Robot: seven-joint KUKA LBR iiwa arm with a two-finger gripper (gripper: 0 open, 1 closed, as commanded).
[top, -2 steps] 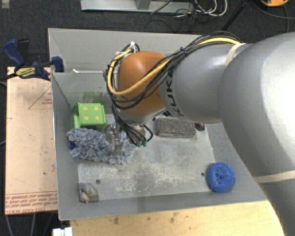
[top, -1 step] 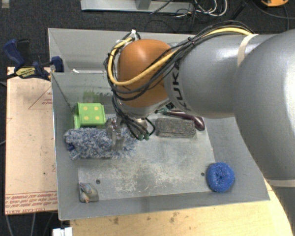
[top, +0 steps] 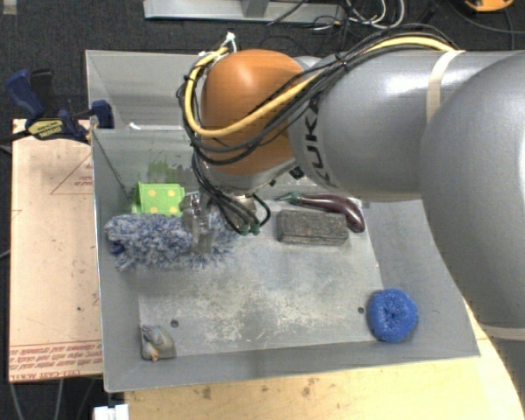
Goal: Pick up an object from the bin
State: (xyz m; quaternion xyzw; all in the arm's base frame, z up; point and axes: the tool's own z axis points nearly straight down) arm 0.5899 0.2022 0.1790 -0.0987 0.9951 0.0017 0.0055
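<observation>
My gripper (top: 201,221) hangs under the orange wrist cover, its tips down in the right part of a fuzzy blue-grey cloth or mop-like thing (top: 153,237) at the bin's left middle. Just behind that cloth sits a lime-green block with dots (top: 161,199). A grey rectangular block (top: 311,227) lies to the gripper's right. Behind that block rests a dark purple eggplant.
A round blue scrubby ball (top: 392,314) lies in the front right corner. A small grey-tan pebble-like thing (top: 157,343) sits in the front left corner. The big arm covers the bin's right back part.
</observation>
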